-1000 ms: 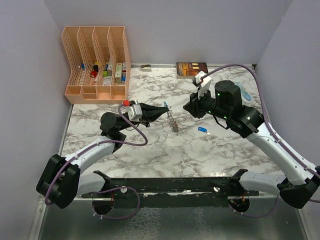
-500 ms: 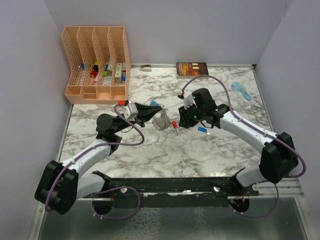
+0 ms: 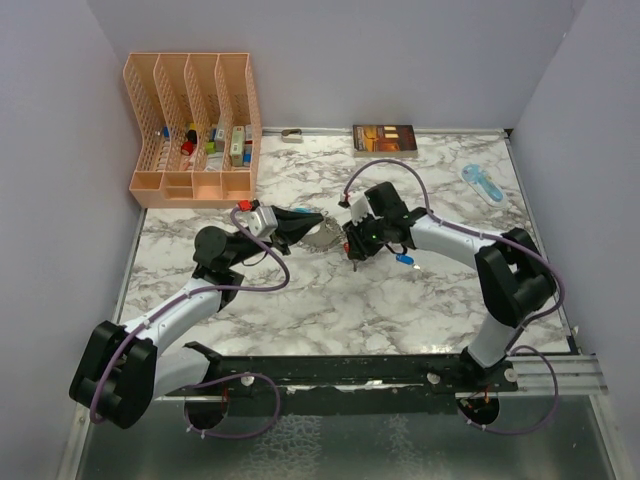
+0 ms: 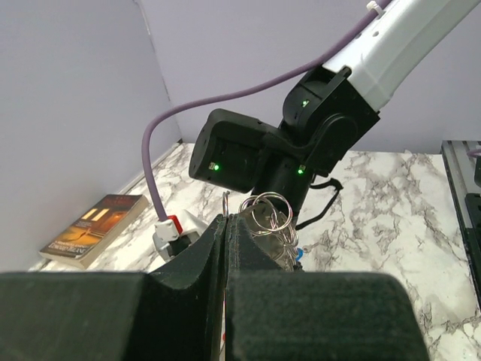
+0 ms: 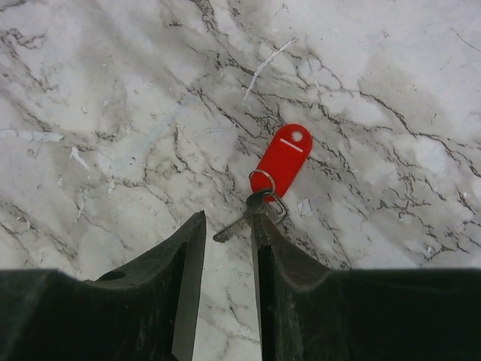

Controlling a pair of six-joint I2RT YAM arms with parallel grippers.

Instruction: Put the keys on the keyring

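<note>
My left gripper point(image 3: 303, 224) is shut on one ring of the keyring point(image 3: 322, 237), a bunch of grey metal rings held high above the marble. In the left wrist view the rings point(image 4: 271, 213) stick out past the closed fingertips point(image 4: 239, 235), right in front of the right arm's wrist. My right gripper point(image 5: 228, 223) points down at the table, open. The red-tagged key point(image 5: 283, 158) lies flat, its blade point(image 5: 232, 229) between the two fingertips and its head against the right finger. The dark-blue key point(image 3: 404, 258) lies on the table just right of the right gripper point(image 3: 353, 247).
A peach file organizer point(image 3: 192, 130) with small items stands at the back left. A brown book point(image 3: 383, 138) lies at the back wall, and a pale-blue see-through object point(image 3: 482, 183) at the back right. The black rail point(image 3: 340, 370) runs along the near edge.
The right arm has swung left and down from the back right, over the red key beside the keyring, and its jaws have widened. The left gripper has drawn back slightly with the keyring.
</note>
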